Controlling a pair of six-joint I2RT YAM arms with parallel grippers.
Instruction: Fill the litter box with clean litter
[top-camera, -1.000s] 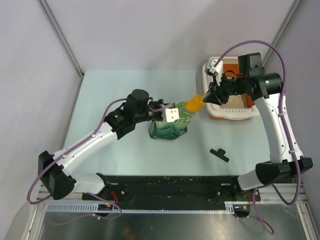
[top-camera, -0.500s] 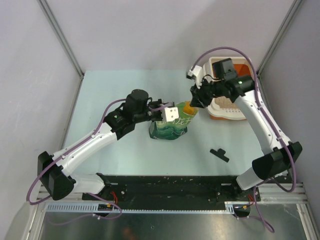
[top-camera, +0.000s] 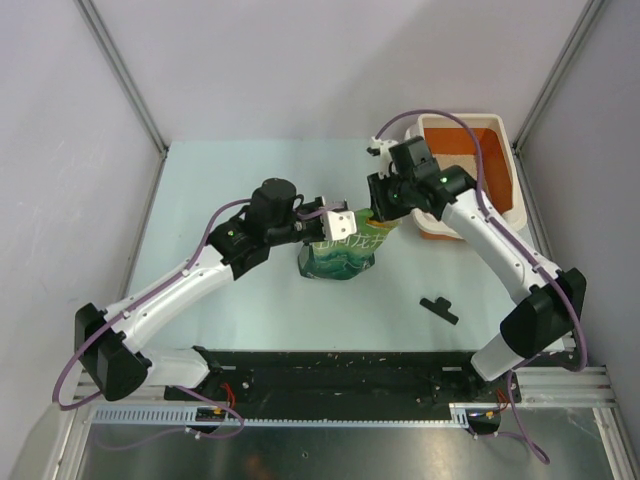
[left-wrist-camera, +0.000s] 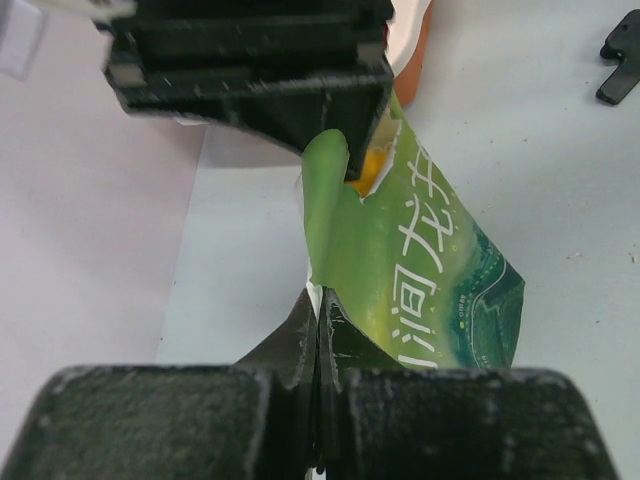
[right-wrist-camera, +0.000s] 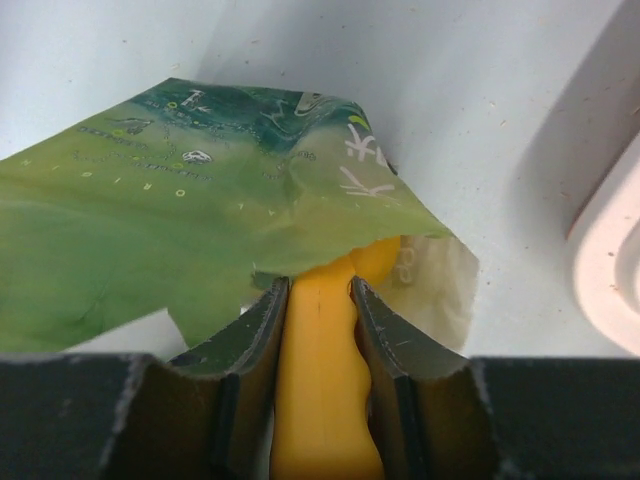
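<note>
— What has changed in the last second?

— Nothing large. The table (top-camera: 200, 200) is as it was, and the litter box (top-camera: 509, 160) sits in the same far right corner. The right arm crosses its near half, so I cannot make out the clean litter.

— And the bag?

— The green pouch bag (top-camera: 340, 257) stands mid-table in the same spot. The left gripper (left-wrist-camera: 318, 312) has not shifted; its jaws are pinched together on the bag's upper edge.

— So the right arm moved?

— Yes. A second ago the right gripper (right-wrist-camera: 318, 292) was over the box's near left corner. Half a second ago it was between box and bag. Now it is at the bag's mouth, jaws clamped on the handle of the yellow scoop (right-wrist-camera: 318, 400).

— Where is the scoop's head?

— Inside the bag's opening, under the torn green edge.

— Anything smaller?

— A small black piece (top-camera: 438, 309) lies near the front, unmoved.
</note>
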